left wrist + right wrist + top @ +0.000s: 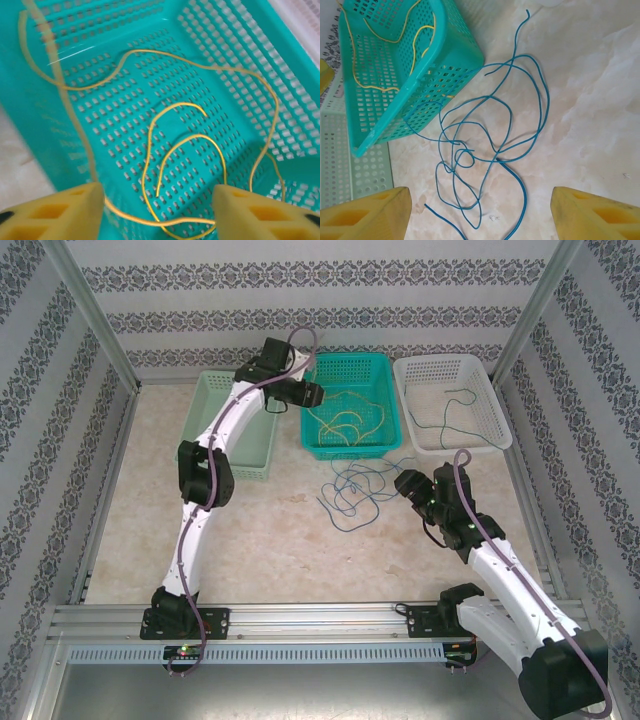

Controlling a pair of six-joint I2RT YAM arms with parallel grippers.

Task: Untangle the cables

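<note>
Beige marbled table (270, 530), baskets along its far side. In the centre, a teal perforated plastic basket (352, 358) with thin yellow cables (185, 104) lying loose on its floor in open curves. To the right, a white perforated plastic basket (497, 410) with one dark thin cable (450, 418) inside. Left gripper (157, 215) is over the teal basket, jaws well apart, nothing pinched; a yellow strand runs across just below the gap. Right gripper (480, 215) hovers above the table, jaws wide, empty. Beneath it, reaching to the teal basket's near wall, is the tangle of thin blue cables (352, 492): overlapping loops, several crossings. Handling, as judged: very light, limp, smooth-jacketed, apt to slip between the fingers and to drag neighbouring strands when lifted. The best hold is probably a free end or an outer loop clear of the crossings, not the knotted middle. Look: far thinner than the fingers, glossy, gently curled, holding soft bends where they lie.
</note>
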